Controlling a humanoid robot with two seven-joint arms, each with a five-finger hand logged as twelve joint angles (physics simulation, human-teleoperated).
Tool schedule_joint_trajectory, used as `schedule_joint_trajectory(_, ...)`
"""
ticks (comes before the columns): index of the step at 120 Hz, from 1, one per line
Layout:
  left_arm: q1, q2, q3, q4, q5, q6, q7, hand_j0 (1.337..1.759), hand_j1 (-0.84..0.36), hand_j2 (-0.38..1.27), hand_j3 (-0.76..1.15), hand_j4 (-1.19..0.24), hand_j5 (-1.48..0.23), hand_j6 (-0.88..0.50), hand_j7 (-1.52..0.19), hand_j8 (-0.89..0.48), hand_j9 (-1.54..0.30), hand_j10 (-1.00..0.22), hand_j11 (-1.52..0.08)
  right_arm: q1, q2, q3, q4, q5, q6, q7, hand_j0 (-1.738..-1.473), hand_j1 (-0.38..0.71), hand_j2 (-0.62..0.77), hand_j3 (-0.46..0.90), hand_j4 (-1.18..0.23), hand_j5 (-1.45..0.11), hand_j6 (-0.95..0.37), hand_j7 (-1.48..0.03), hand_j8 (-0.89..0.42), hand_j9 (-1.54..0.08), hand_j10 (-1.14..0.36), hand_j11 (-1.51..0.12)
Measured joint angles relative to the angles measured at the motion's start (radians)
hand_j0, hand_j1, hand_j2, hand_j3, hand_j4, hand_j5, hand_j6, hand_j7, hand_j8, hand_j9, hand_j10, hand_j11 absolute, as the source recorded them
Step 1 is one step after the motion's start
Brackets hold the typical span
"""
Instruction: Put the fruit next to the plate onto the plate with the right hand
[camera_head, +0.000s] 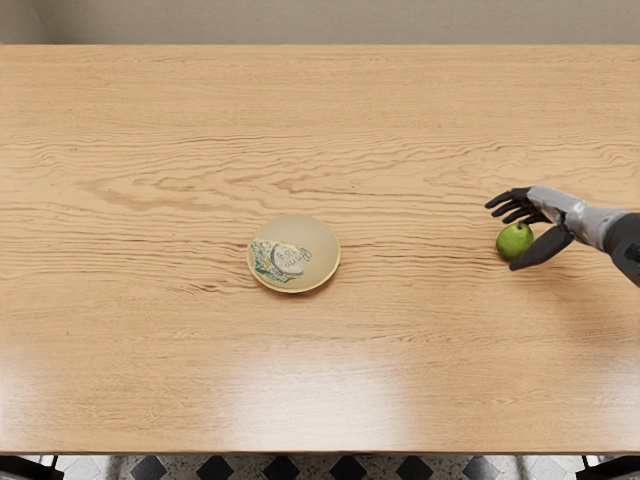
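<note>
Small round green fruit (515, 240), apple-like, sits on the worktop well to the right of the plate, roughly level with it, not on it. The pale yellow-green round ceramic plate (316, 243) is the reference: near mid-worktop, a little toward the near edge, flat, with a multicoloured printed patch on its left-lower part, nothing else visible in it. There is a wide bare strip of wood between the plate's right rim and the fruit. The right hand (548, 222), dark with a grey wrist section, is at the fruit on the side away from the plate, its arm coming in from the right edge. Its fingers (510, 205) are spread and arch over the far side of the fruit, with the thumb (538, 250) reaching along the near-right side, so the hand brackets the fruit in an open cup and is not closed on it. I cannot tell whether the thumb or any finger actually touches the skin. The fruit looks seated on the wood, not lifted. The light-oak worktop (300, 130) with strong grain fills nearly the whole view around the plate. A strip of pale wall (320, 20) shows beyond its far edge, and black-and-white checkered floor tiles (280, 468) show below its near edge.
</note>
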Motion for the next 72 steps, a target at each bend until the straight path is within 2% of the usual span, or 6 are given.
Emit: schedule_joint_trajectory(72, 0.000, 0.000, 0.000, 0.000, 0.000, 0.000, 0.000, 1.658, 0.32, 0.00, 0.00, -0.02, -0.03, -0.02, -0.03, -0.02, -0.03, -0.02, -0.03, -0.011, 0.006, -0.001, -0.019, -0.005, -0.016, 0.009, -1.658, 0.19, -0.08, 0.00, -0.47, -0.57, -0.46, -0.59, -0.45, -0.58, -0.44, -0.59)
